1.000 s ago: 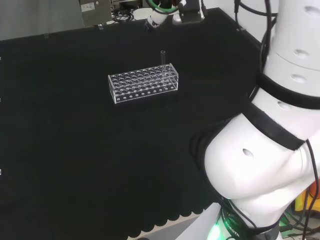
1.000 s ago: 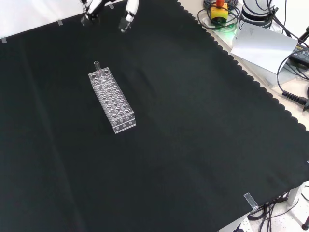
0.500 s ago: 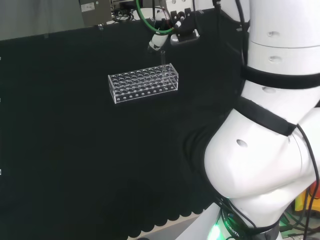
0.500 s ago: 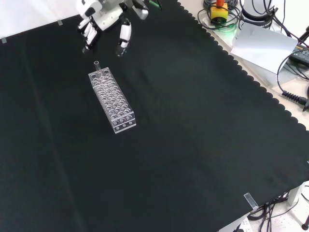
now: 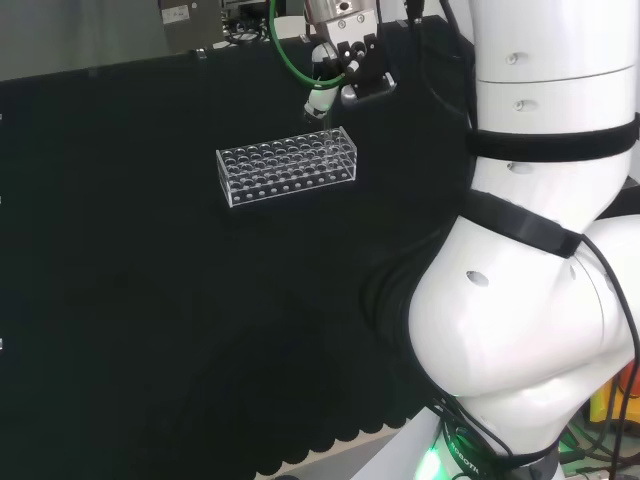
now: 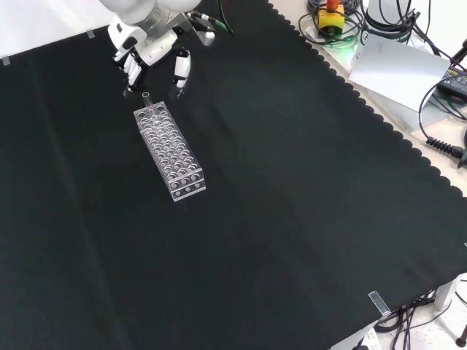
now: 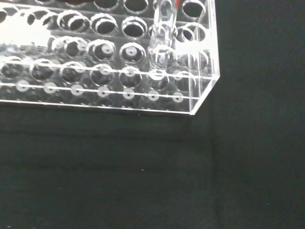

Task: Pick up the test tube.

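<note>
One test tube [image 6: 147,100] is standing upright in the second hole from the end of the clear rack [image 6: 170,152]; I'm hovering the hand [image 6: 149,52] just above it, fingers spread and grasping nothing, ready to straddle its rim.

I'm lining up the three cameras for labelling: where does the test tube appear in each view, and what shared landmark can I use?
Head view: test tube at the rack's far right corner, just under the hand.
Front view: test tube at the rack's top end, between the fingers.
Wrist view: test tube near the rack's corner.
Shared landmark: the clear rack.
</note>
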Controlling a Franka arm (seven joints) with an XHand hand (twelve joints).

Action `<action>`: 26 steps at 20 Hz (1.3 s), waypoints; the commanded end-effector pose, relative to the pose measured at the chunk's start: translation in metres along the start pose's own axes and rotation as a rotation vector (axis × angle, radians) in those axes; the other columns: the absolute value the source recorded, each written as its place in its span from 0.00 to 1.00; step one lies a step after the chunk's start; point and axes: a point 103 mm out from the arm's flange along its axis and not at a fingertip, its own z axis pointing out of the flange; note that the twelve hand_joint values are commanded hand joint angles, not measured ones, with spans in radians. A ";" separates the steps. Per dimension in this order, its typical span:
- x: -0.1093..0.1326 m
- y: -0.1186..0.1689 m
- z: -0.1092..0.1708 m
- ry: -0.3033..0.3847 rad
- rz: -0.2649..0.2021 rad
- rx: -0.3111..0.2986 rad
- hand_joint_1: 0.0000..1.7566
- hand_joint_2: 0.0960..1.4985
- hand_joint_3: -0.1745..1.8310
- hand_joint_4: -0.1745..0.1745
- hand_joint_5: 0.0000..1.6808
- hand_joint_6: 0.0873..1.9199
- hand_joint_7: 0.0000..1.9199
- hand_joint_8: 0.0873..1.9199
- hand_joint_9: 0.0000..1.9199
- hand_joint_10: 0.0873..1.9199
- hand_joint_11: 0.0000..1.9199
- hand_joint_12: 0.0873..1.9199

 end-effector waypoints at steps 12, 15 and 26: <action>0.011 0.020 0.019 0.022 0.031 -0.011 0.46 0.49 0.33 0.25 0.33 0.24 0.48 0.35 0.38 0.34 0.11 0.78; 0.013 0.022 0.022 0.020 0.037 -0.017 0.48 0.48 0.34 0.23 0.35 0.30 0.52 0.34 0.44 0.32 0.16 0.76; 0.015 0.038 0.027 0.064 0.083 -0.074 0.55 0.46 0.39 0.16 0.49 0.33 0.66 0.29 0.58 0.27 0.27 0.70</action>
